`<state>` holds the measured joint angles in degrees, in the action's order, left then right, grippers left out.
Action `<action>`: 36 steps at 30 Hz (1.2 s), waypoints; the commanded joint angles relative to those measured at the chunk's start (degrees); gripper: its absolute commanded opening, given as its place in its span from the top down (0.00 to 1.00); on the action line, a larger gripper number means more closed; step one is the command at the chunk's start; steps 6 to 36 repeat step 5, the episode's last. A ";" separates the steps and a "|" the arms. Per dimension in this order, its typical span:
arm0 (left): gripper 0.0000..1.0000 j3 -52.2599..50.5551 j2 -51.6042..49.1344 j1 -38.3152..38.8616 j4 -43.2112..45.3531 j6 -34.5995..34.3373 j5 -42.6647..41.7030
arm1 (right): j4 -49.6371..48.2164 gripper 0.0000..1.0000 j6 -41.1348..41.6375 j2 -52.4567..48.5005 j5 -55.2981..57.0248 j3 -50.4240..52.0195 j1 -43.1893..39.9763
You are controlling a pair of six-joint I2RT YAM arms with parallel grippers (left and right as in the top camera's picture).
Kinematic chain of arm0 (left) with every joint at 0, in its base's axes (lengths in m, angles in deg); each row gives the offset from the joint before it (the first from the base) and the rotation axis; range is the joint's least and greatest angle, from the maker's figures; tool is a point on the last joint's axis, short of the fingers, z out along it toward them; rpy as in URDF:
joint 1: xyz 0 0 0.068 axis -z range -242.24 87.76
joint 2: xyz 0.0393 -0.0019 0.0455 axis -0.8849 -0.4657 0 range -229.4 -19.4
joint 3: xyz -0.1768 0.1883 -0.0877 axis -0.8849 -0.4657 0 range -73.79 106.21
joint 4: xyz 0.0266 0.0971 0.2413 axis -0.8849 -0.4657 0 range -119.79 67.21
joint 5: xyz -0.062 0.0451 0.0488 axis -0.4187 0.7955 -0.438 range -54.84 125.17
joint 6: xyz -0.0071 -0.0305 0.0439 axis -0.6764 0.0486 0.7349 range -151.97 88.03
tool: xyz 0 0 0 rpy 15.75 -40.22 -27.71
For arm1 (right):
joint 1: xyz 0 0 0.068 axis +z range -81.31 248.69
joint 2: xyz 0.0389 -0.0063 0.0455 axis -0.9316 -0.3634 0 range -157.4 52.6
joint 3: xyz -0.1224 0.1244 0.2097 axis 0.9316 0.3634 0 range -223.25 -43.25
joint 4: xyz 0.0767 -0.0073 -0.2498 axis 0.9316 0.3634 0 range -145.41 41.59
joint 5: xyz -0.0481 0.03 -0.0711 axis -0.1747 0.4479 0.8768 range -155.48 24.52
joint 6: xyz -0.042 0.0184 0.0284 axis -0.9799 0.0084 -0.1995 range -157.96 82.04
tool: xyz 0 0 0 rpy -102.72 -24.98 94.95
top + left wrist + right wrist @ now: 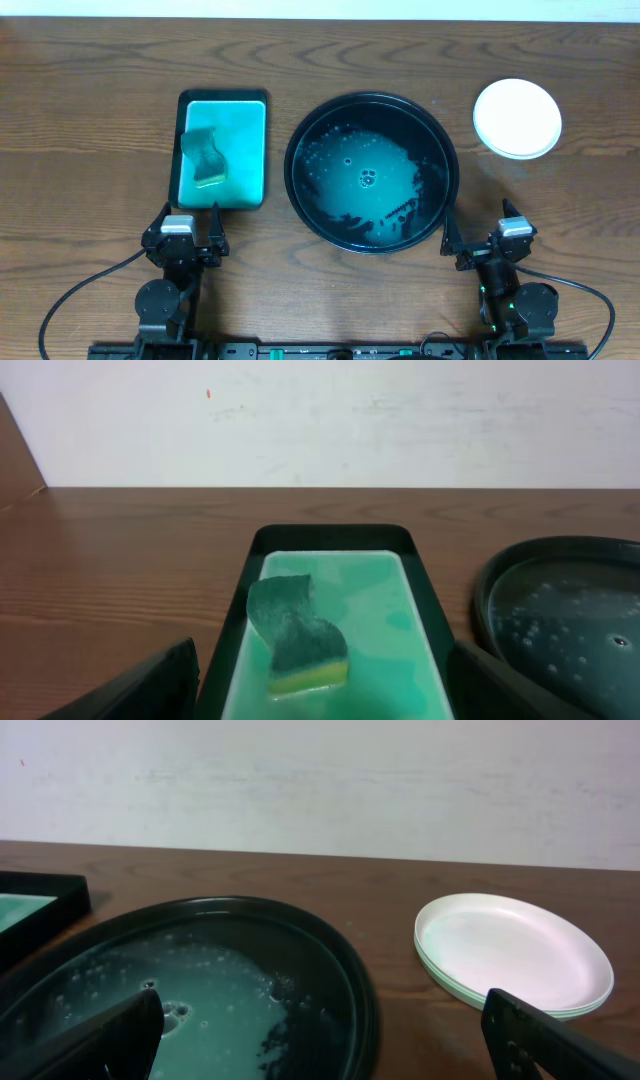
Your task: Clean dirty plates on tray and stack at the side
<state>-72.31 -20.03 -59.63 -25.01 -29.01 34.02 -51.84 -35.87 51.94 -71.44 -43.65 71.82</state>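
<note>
The plates (517, 118) sit in one stack on the table at the far right, a white one on top with pale green rims under it; the stack also shows in the right wrist view (512, 950). The round dark tray (371, 171) holds only teal soapy water and foam; no plate is on it. It shows too in the right wrist view (340, 970) and the left wrist view (500, 590). My left gripper (186, 240) is open and empty, near the table's front edge. My right gripper (497, 243) is open and empty, in front of the tray's right rim.
A green rectangular sponge tray (222, 150) lies left of the round tray, with a green-and-yellow sponge (204, 157) in teal water; the sponge also shows in the left wrist view (297, 637). A pale wall runs along the table's far edge.
</note>
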 commanded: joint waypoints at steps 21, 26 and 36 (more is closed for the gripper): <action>0.21 -1.25 0.33 -0.35 -1.88 -0.26 0.74 | 0.20 0.01 -0.87 0.33 -0.11 0.11 0.28; 0.21 -1.25 0.33 -0.35 -1.88 -0.26 0.74 | 0.20 0.01 -0.87 0.33 -0.11 0.11 0.28; 0.21 -1.25 0.33 -0.35 -1.88 -0.26 0.74 | 0.20 0.01 -0.87 0.33 -0.11 0.11 0.28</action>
